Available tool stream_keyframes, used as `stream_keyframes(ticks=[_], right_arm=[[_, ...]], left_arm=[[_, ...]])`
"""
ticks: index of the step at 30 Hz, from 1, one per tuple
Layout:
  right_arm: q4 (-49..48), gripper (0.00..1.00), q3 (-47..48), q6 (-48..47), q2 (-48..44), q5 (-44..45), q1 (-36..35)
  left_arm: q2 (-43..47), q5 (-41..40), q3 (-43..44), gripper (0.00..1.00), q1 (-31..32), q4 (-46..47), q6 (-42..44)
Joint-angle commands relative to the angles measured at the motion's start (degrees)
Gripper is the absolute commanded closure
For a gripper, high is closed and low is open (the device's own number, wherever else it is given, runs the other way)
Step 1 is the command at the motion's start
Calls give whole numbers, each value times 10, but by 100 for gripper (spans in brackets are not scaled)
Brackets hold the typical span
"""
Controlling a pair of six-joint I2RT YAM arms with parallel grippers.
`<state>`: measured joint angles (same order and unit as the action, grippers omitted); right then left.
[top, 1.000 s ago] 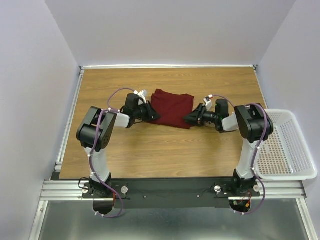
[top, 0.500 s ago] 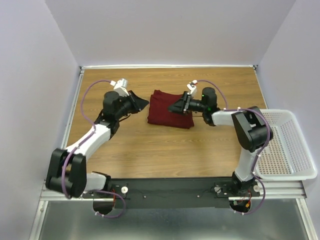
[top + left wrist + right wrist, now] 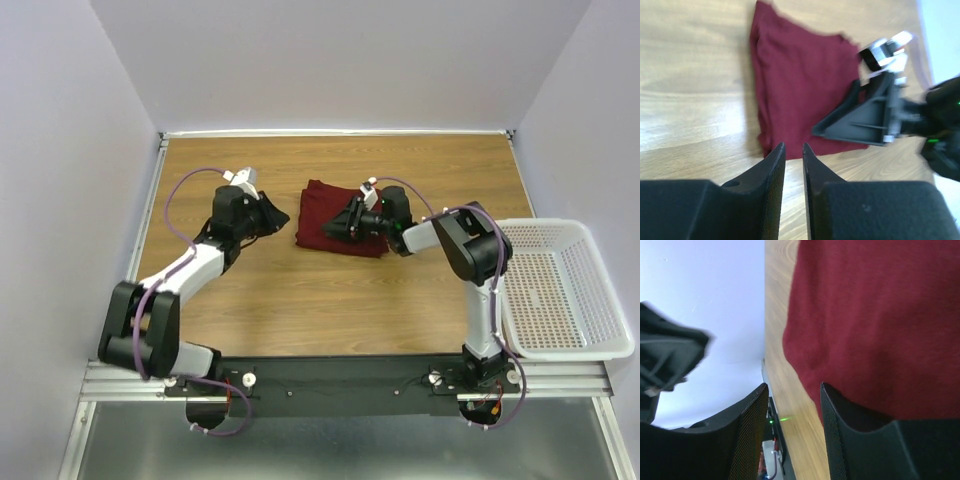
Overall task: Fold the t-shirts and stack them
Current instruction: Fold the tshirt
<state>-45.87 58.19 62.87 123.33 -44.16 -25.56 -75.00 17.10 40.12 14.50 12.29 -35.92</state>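
One folded maroon t-shirt (image 3: 318,200) lies flat on the wooden table (image 3: 300,300), slightly behind its centre. It also shows in the left wrist view (image 3: 800,85) and the right wrist view (image 3: 880,315). My left gripper (image 3: 287,213) (image 3: 794,145) is just left of the shirt's left edge, above the wood, with its jaws almost together and nothing between them. My right gripper (image 3: 328,231) (image 3: 792,385) lies low over the shirt's near part and points left. Its jaws are apart and empty, both fingers (image 3: 850,420) over the cloth.
A white mesh basket (image 3: 560,290) hangs at the table's right edge and looks empty. Purple-white walls close in the left, back and right. A metal rail (image 3: 340,375) carrying both arm bases runs along the near edge.
The left gripper has pulled back from the shirt's left edge, swung up and left, then come partway back. The right gripper has moved left from beside the shirt to over it. The shirt lies unchanged.
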Motion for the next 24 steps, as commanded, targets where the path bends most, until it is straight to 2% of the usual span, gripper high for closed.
stream_keyframes(ticks=[1,5,8,14,17,20,24], right_arm=[[38,47,26,-35,-55,23,24],[46,47,43,-46,-81,29,69],[46,47,60,-43,-64,25,105],[46,47,97,-51,13,29,145],[44,47,103,-57,51,43,162],[42,47,99,-57,78,57,179],[40,47,95,-61,96,62,198]], left_arm=[[-86,40,59,72,22,-1,6],[-159,55,111,71,40,55,-30],[-241,64,167,72,40,93,-52],[-399,67,301,73,40,99,-59],[-471,67,372,74,37,62,-54],[-521,65,406,75,25,47,-67],[-543,90,393,75,2,77,-86]])
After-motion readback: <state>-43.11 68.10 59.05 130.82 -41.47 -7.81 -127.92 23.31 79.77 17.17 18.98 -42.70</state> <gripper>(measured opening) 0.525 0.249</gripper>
